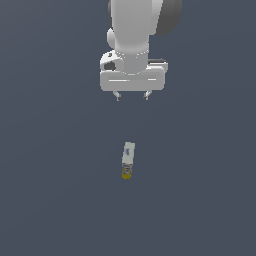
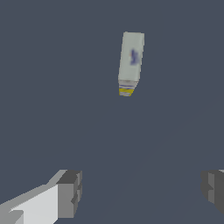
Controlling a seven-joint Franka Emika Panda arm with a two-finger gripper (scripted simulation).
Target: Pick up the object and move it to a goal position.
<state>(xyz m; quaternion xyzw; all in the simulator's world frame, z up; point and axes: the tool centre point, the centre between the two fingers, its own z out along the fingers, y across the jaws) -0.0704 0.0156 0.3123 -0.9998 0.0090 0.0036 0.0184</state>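
Pincer: the gripper (image 1: 132,96) hangs with its jaws spread wide and nothing between them; in the wrist view both fingertips (image 2: 70,192) sit far apart at the frame's edges.
Carton: the object (image 1: 128,160) sits out on the flat dark floor (image 1: 55,200), well apart from the pincer. White-grey top with a bluish-purple print, yellow at its lower end.
Carton's attitude: it looks a touch tilted in both views; whether it stands upright or lies flat I cannot tell from here.
Relation: no contact at all. In the exterior view the carton sits below the fingertips, roughly in line with the gap between them.
Step in hand: the approach, by my reading. The grasp has not begun and the goal position is not marked anywhere I can see.
Next move: bring the hand over and down so the open jaws straddle the carton's narrow sides, match its slight slant, then close.
Arm pose: the wrist (image 1: 131,55) points straight down, hand (image 1: 132,79) squared across the exterior view, fingers aimed at the floor.
Watch for: a narrow, light-looking box; an off-centre closing could nudge or tip it.
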